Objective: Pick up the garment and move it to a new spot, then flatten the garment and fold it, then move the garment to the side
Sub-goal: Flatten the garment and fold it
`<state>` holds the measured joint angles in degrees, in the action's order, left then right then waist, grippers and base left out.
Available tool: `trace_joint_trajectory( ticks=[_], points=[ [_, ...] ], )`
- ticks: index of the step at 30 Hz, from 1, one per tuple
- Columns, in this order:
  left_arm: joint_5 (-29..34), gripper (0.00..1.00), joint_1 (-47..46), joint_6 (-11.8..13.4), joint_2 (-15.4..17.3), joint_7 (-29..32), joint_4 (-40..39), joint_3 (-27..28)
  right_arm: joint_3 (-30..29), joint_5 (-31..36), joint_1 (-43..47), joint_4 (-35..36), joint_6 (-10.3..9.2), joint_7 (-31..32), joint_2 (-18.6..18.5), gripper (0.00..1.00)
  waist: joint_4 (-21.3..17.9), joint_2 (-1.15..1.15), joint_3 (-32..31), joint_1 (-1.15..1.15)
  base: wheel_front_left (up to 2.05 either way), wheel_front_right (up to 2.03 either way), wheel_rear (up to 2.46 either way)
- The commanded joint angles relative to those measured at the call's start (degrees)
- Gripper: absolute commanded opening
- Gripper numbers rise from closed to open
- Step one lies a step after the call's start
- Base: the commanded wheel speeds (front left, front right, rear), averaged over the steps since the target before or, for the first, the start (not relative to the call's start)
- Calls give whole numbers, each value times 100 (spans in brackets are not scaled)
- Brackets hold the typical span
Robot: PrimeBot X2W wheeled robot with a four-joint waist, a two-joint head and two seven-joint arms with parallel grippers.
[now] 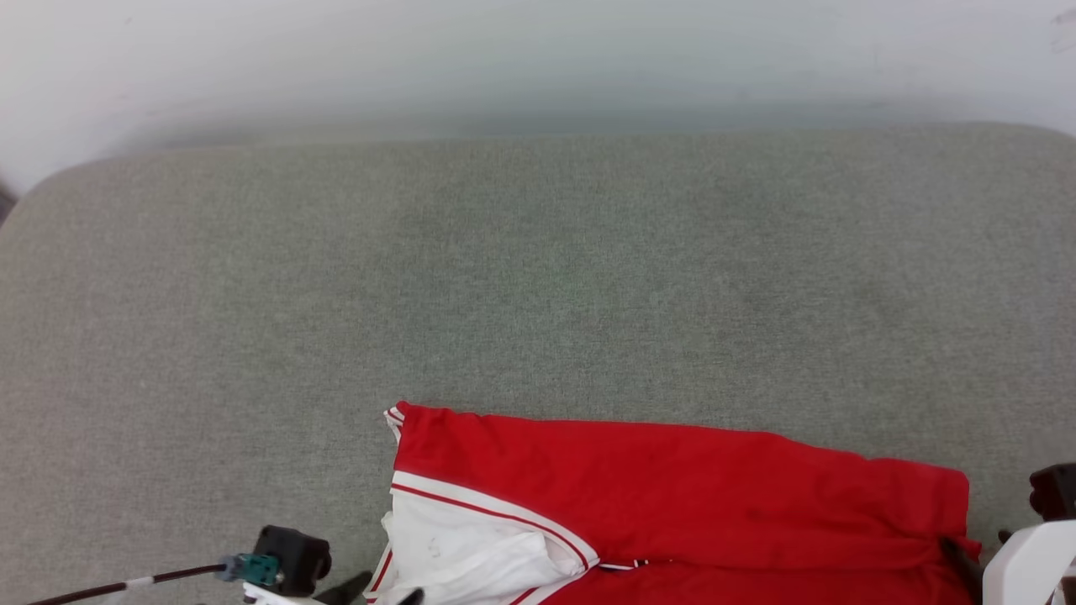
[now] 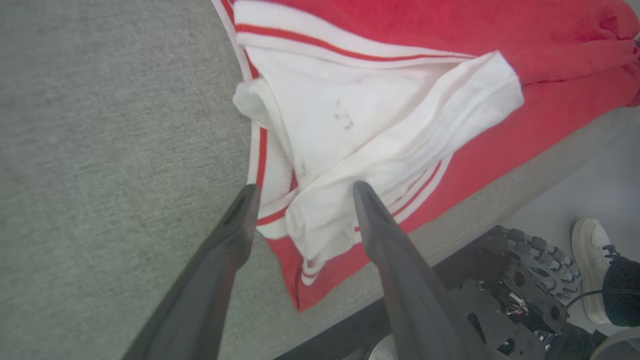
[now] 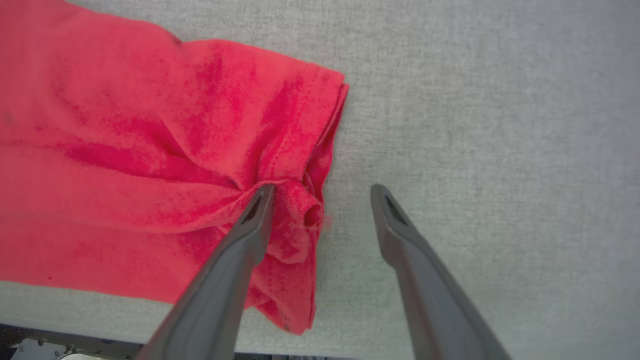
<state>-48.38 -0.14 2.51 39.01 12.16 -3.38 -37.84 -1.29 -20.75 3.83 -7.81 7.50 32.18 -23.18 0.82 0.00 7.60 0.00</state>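
Note:
The garment (image 1: 672, 487), a red jersey with a white sleeve (image 1: 458, 546) and red-and-white striped trim, lies bunched at the near edge of the grey surface; its print is hidden. My left gripper (image 2: 305, 192) is open, its fingers straddling a crumpled fold of the white sleeve (image 2: 350, 125) just above the cloth. My right gripper (image 3: 322, 192) is open at the jersey's other end. One finger (image 3: 250, 235) rests against a gathered knot of red fabric (image 3: 295, 215), and the other hangs over bare grey surface. The garment's lower part runs past the head view's bottom edge.
The grey fabric-covered surface (image 1: 538, 277) stretches far ahead of the garment to a pale wall (image 1: 538, 59). Its near edge (image 2: 490, 210) lies right by the jersey. Below it are the robot's wheeled base (image 2: 525, 270) and a person's white shoe (image 2: 590, 265).

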Motion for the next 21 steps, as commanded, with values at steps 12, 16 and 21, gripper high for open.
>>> trace_joint_trajectory(
  ticks=[12, 16, 21],
  points=[
    [349, 100, -94, 164, -336, -2144, -457, 894, -575, -90, -137, 1056, -3, 13, 360, 100, -59, 0, -535, 0, 0, 0, 0],
    [549, 100, 19, 302, -443, -2571, -436, 1171, -766, -97, -17, 1191, -3, 89, 635, 100, -35, 0, -583, 0, 0, 0, 0],
    [1057, 100, 219, 497, -739, -2735, -441, 1643, -1157, -59, 223, 1277, -3, 113, 1074, 100, 47, 0, -556, 0, 0, 0, 0]
  ],
)
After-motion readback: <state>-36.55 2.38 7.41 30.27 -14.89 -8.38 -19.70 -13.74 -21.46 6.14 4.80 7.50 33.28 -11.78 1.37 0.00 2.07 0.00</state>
